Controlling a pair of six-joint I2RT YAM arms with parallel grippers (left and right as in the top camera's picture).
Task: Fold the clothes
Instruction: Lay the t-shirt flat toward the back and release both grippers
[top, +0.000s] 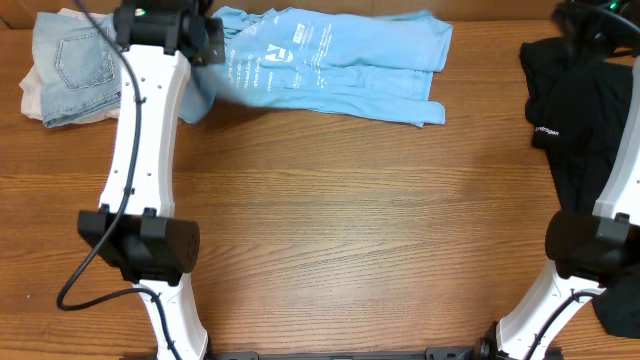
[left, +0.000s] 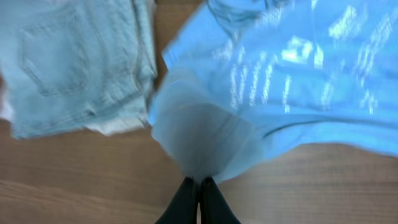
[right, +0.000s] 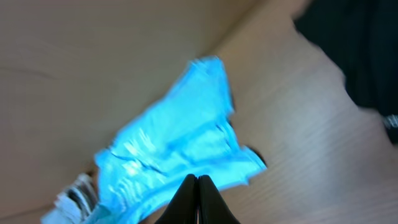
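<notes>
A wooden table (top: 350, 230) seen from above, with places given relative to the sky-blue T-shirt (top: 330, 65), which lies spread sideways along the far edge, white lettering facing up. Just left of the T-shirt sits a folded pair of pale jeans (top: 68, 65). It is close to the shirt's left end, but whether they touch cannot be told. At that left end the left gripper (left: 199, 183) has its jaws pressed together, and a hump of blue cloth is drawn up to the tips, so it appears to be pinching the shirt's edge. Well to the right of the T-shirt, across a strip of bare wood, a black shirt (top: 580, 120) with a small white logo lies crumpled, partly under the right arm. The right gripper (right: 198, 183) also has its jaws together. From its own camera the tips point toward the T-shirt's right corner, and from above it seems to hang clear of the cloth with nothing between the jaws. Both garments look light, limp and thin. They will likely sag, stretch and drag across the wood rather than hold a shape. The safest holds are probably hems, sleeve ends or shoulder seams, pinched at two corners together so the cloth stays taut.
</notes>
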